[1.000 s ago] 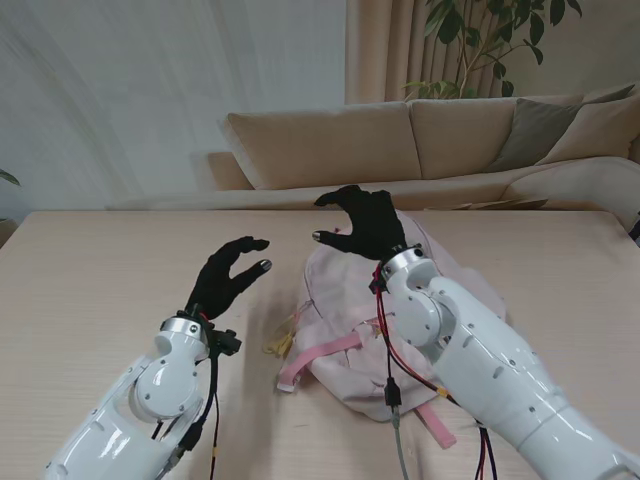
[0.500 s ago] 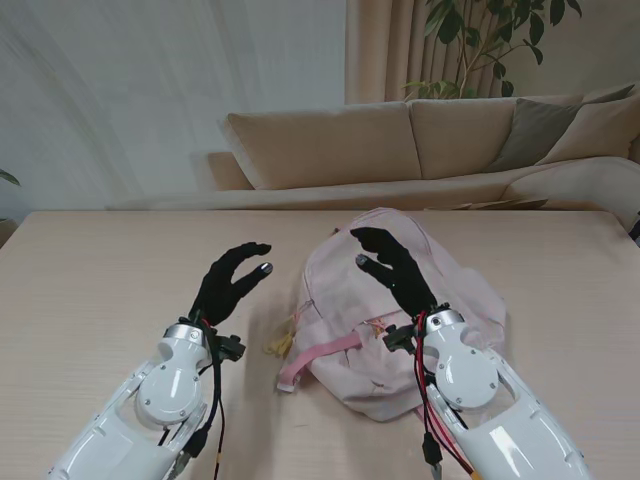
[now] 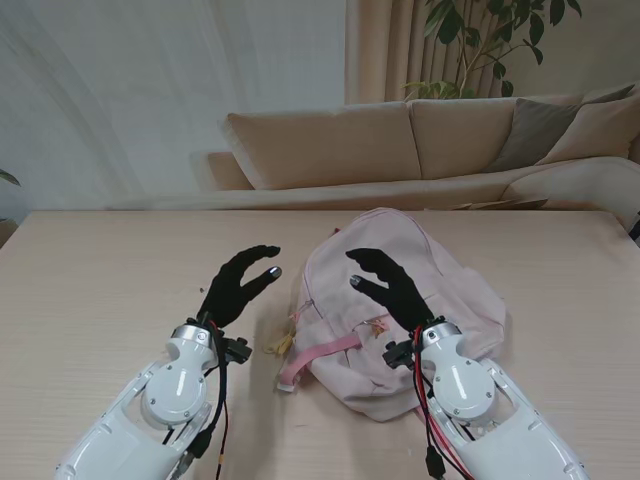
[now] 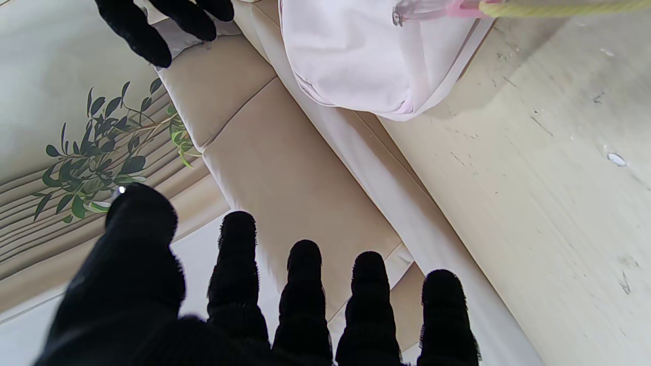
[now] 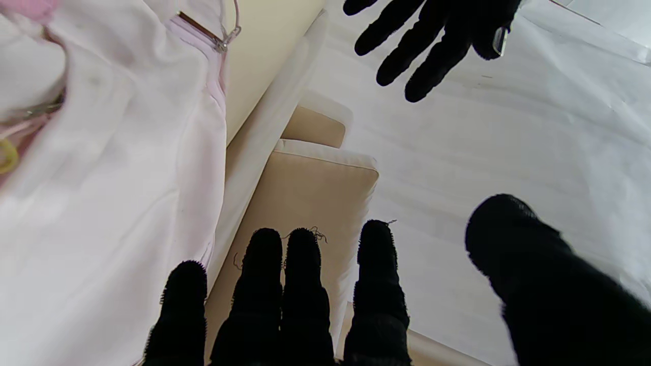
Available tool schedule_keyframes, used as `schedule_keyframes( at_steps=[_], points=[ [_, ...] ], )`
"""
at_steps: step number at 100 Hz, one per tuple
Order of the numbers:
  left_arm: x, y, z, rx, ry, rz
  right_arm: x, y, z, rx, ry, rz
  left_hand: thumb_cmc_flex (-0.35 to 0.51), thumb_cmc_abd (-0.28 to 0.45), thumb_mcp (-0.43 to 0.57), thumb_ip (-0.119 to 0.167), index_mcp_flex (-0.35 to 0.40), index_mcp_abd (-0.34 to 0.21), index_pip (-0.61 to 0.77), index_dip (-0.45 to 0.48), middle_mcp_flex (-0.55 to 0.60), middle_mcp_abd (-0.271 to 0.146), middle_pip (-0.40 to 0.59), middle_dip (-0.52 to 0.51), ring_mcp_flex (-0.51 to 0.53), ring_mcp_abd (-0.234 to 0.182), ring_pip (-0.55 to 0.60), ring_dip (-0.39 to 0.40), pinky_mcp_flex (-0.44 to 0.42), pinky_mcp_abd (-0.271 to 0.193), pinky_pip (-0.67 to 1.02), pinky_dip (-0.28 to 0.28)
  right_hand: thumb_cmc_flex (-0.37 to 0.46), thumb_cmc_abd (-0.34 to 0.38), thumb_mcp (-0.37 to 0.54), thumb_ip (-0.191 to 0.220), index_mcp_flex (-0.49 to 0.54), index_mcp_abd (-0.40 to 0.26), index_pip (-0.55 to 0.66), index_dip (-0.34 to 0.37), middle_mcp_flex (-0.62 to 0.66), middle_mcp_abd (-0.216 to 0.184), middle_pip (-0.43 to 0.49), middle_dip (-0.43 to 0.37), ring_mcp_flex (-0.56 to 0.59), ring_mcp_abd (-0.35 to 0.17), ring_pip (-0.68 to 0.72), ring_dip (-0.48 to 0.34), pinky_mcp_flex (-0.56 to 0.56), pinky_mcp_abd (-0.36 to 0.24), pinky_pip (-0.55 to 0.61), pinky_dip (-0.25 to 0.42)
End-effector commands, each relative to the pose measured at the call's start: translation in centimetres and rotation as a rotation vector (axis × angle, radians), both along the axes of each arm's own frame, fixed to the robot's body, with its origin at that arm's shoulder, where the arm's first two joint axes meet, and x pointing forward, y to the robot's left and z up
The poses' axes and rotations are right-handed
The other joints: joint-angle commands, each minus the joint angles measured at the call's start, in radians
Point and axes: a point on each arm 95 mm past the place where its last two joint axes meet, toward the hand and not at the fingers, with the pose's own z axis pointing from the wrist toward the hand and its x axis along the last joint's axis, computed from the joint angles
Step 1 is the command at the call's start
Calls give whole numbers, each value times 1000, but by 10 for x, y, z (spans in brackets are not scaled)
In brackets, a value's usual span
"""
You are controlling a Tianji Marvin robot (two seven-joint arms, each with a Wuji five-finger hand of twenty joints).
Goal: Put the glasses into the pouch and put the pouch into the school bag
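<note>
School bag, pink and slack, lay flat on the pale wooden table at about the centre of the stand's view, just right of the midline, its darker pink straps trailing toward 7 o'clock and a yellow cord showing at its left edge. A beige sofa stood beyond the table at 12 o'clock.

A second earlier the right arm had reached high over the bag's far end; by this moment it had drawn back toward the robot, and the right hand hovered over the bag's middle with fingers spread and nothing in them. The left hand had crept slightly to the right at 9 o'clock of the bag, over bare table, likewise empty with thumb and fingers apart. The two hands faced each other, well apart.

Neither glasses nor pouch could be seen in any view. Judged from that, and from both hands pulling clear with nothing held, the pouch was likely already inside and the task near its end, though the bag's interior was hidden.

Up close in the right wrist view, the fabric looked thin and creased, with a metal zip pull on its seam; whether the zip was closed could not be told.
</note>
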Motion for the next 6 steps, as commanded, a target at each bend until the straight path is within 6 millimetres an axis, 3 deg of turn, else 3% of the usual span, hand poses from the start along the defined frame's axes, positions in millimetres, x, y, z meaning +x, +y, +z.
schedule_keyframes(
  at_steps=[1,6],
  points=[
    [-1,-5,1,-15,0,-14,-2,-1,-8,-15,25,3,-30,2,-38,2,-25,-44,0,10,-24,-11,-9,-12,-15,-19,-19,-9,-12,-5,-14,-17,12,-12,-15,-45,-9,-28,-1,-10,3,-8,2,-13,-33,-31,-3,-4,-6,-24,-17,17],
    [0,-4,1,-8,-1,-14,-1,-2,-9,-17,28,-2,-32,3,-39,2,-27,-43,0,10,-24,-10,-9,-12,-15,-18,-18,-9,-12,-6,-14,-17,14,-11,-15,-44,-10,-30,-2,-11,1,-8,1,-13,-34,-33,-4,-4,-7,-25,-18,19]
  ],
)
